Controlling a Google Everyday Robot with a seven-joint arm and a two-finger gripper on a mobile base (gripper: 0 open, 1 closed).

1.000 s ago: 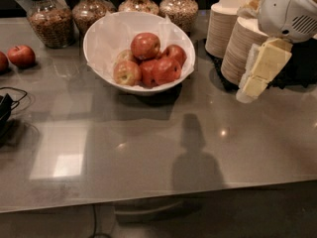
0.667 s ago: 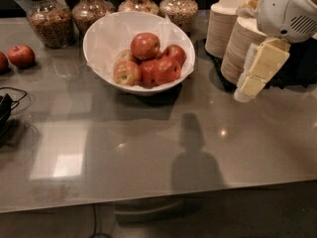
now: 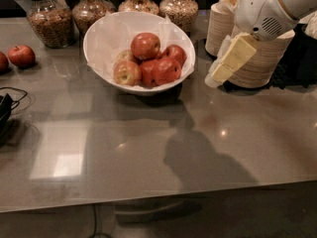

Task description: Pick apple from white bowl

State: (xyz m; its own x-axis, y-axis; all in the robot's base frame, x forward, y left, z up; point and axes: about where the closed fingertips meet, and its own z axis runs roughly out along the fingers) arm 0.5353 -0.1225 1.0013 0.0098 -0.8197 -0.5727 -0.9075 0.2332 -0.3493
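Note:
The white bowl stands at the back middle of the grey counter, lined with white paper and holding several apples. The rosy red apple lies on top of the pile. A yellow-blotched apple and darker red apples lie lower down in the bowl. My gripper hangs at the right, just outside the bowl's right rim and about level with it, pointing down and left. It holds nothing that I can see.
Two stacks of beige paper bowls stand right behind the gripper. Several glass jars of dry food line the back edge. A loose red apple lies at far left. A black cable lies on the left edge.
My gripper has moved left, from beside the paper bowl stack to closer to the white bowl's right rim. The apples have not moved.

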